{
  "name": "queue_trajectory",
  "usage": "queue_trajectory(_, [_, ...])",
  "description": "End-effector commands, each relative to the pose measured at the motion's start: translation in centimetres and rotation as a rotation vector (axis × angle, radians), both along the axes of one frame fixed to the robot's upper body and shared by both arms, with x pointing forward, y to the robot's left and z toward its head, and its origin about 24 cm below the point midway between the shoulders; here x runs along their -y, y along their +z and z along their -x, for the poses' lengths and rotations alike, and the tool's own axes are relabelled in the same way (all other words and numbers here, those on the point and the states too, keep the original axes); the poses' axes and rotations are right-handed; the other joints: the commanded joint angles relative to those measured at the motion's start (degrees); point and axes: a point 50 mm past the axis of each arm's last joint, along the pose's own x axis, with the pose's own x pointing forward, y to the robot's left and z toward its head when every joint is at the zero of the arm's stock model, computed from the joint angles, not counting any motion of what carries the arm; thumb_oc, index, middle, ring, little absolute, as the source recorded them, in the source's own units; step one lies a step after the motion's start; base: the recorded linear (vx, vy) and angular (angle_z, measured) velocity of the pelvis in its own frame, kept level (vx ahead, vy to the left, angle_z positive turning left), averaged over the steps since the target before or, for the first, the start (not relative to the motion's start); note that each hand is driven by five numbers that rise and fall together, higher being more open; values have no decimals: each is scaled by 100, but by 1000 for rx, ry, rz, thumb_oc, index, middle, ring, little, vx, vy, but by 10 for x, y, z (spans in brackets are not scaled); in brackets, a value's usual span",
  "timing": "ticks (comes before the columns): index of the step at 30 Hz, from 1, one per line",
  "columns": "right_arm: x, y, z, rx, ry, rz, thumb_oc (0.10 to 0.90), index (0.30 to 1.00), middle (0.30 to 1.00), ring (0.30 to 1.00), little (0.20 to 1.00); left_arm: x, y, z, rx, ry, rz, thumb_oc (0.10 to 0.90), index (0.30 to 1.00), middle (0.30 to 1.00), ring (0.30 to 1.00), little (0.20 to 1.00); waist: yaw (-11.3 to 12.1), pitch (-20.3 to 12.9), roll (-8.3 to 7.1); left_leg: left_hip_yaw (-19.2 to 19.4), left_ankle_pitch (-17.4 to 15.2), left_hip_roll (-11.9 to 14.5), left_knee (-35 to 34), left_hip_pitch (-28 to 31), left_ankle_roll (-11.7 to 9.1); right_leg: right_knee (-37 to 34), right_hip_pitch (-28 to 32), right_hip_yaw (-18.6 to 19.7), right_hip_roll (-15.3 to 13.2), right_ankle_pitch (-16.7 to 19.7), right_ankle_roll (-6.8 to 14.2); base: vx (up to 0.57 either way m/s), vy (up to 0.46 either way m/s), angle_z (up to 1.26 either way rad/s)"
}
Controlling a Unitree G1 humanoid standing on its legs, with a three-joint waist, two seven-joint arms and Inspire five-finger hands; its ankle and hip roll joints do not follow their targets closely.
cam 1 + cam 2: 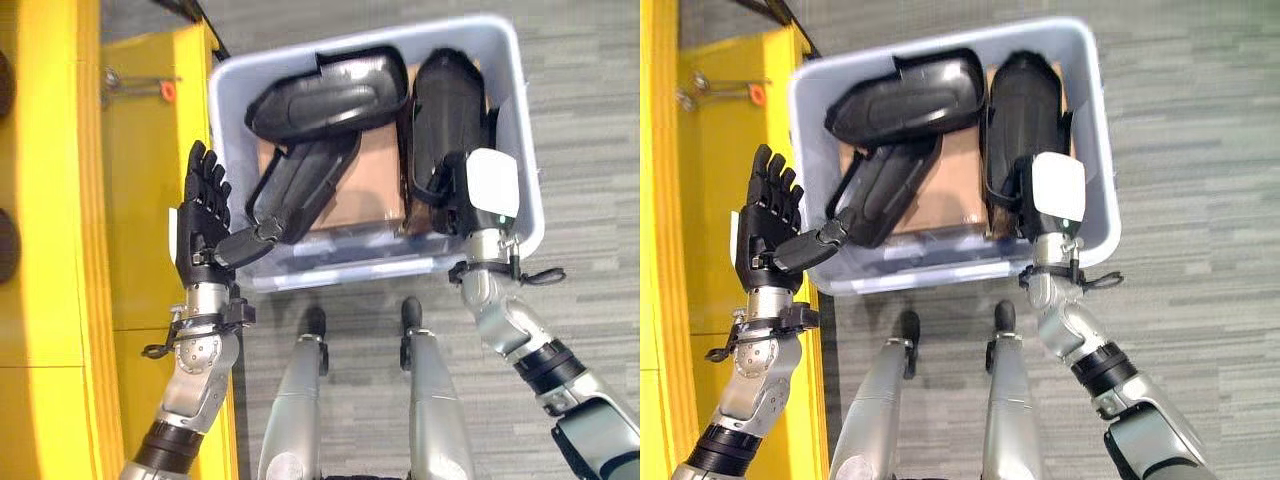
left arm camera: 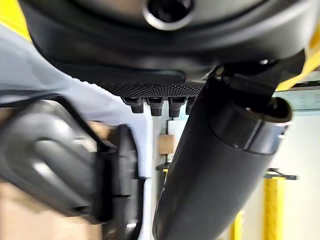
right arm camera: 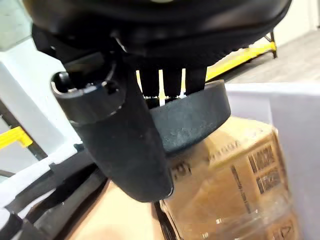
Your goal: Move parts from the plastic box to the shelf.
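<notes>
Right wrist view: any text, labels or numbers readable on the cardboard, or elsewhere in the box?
Cardboard: dark printed lines and a small symbol, too blurred to read.
Black parts, plastic box, yellow shelf: no text seen.

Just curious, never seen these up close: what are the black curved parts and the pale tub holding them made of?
The black curved parts look like moulded plastic with a semi-gloss finish; soft highlights run along their rounded edges. The pale bluish plastic box seems to be thin translucent plastic, since its walls glow lightly. The brown sheet under the parts is probably cardboard, matt and flat.
</notes>
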Motion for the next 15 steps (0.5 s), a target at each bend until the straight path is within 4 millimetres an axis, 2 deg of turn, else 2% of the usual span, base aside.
queue_trajectory(1, [-4,64,8,367,54,-94,400,300,300,300,300,-7,43,8,219,9,-30,900,1000,1000,1000,1000,-35,-155,-176,351,19,46,-324,439,397,-158,758,-316,-109,-447,-197,118,-37,2])
queue_trajectory(6, [13,76,24,490,48,-189,400,300,300,300,300,-8,34,8,158,-4,-40,900,1000,1000,1000,1000,-76,-615,-272,387,140,231,-907,1110,302,-495,1365,-396,-197,-500,-172,140,-26,4])
queue_trajectory(10, [25,74,37,529,34,-236,400,300,300,300,300,-8,26,12,114,-19,-44,900,1000,1000,1000,1000,-110,-901,-296,407,315,370,-1348,1514,244,-798,1734,-421,-200,-434,-161,163,-15,9])
queue_trajectory(11, [30,73,44,543,35,-259,400,300,300,300,300,-8,21,14,89,-26,-62,900,1000,1000,1000,1000,-126,-1076,-311,397,366,427,-1559,1734,217,-937,1939,-422,-200,-424,-139,180,-23,4])
queue_trajectory(14, [33,71,48,544,29,-263,400,300,300,300,300,-8,17,16,64,-44,-61,900,1000,1000,1000,1000,-131,-1237,-316,412,418,479,-1761,1944,193,-1061,2144,-439,-204,-428,-124,188,-4,4])
queue_trajectory(15, [37,69,54,541,33,-266,400,300,300,300,300,-7,11,19,33,-73,-57,900,1000,1000,1000,1000,-122,-1415,-320,407,486,529,-1998,2209,169,-1206,2418,-480,-210,-438,-113,235,-5,1])
